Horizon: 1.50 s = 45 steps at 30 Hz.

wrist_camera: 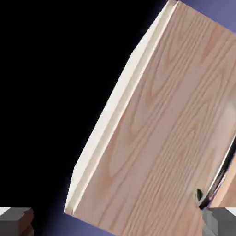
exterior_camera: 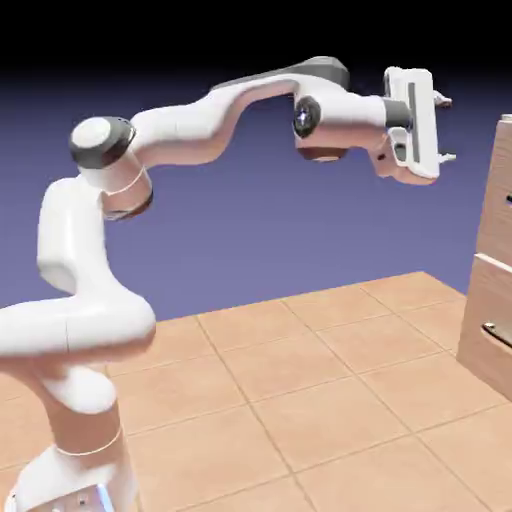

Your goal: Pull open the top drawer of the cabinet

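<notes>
Arm [exterior_camera: 200, 130] reaches high and to the right from its base at lower left. Gripper [exterior_camera: 446, 128] points right at the cabinet [exterior_camera: 492, 270], clear air between fingertips and wood. Fingers [exterior_camera: 441, 100] stand spread wide apart, nothing between them.

Cabinet sits at the right edge of the exterior view, mostly cut off by the frame; only a strip of its tan front shows. Top drawer [exterior_camera: 503, 190] is roughly level with the gripper, slightly lower, its front flush with the cabinet as far as can be seen. Lower drawer [exterior_camera: 490, 325] beneath it, a bit of its handle [exterior_camera: 497, 335] just visible at the frame edge.

Open room: wide bare tiled floor [exterior_camera: 300, 400] below the arm and to the right of its base.

Hand view is rolled. Wood-grain drawer front [wrist_camera: 166, 129] fills the right side, pale side edge [wrist_camera: 115, 115] running diagonally. Curved metal handle [wrist_camera: 221, 170] shows at far right, partly cut off, near the right fingertip [wrist_camera: 219, 221]. Left fingertip [wrist_camera: 16, 220] sits over dark background.
</notes>
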{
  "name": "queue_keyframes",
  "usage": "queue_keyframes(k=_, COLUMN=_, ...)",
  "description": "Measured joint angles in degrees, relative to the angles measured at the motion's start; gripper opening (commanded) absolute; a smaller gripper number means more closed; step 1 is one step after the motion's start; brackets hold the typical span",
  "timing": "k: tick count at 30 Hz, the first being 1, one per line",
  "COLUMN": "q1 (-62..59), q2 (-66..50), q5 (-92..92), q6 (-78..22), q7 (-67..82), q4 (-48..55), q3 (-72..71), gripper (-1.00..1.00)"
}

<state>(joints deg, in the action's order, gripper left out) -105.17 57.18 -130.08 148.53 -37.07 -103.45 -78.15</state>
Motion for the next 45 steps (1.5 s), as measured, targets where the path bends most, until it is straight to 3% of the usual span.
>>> queue_keyframes(k=12, q1=-24.3, q2=5.6, q5=-29.9, q6=-5.9, q7=1.2, q4=13.2, q3=-18.0, gripper=0.0)
queue_keyframes(k=14, q1=-24.3, q2=5.6, q5=-29.9, q6=-5.9, q7=1.2, q4=13.2, q3=-18.0, gripper=0.0)
queue_keyframes(k=21, q1=-33.3, q2=9.7, q5=-29.2, q6=-0.5, q7=-3.4, q4=27.8, q3=-20.8, gripper=0.0)
queue_keyframes(k=22, q1=-34.4, q2=10.2, q5=-29.1, q6=0.2, q7=-4.0, q4=29.6, q3=-21.1, gripper=-1.0)
queue_keyframes(k=24, q1=-34.4, q2=10.2, q5=-29.1, q6=0.2, q7=-4.0, q4=29.6, q3=-21.1, gripper=-1.0)
queue_keyframes(k=45, q1=-4.9, q2=1.0, q5=-29.3, q6=-15.4, q7=6.5, q4=-13.9, q3=-7.1, gripper=-1.0)
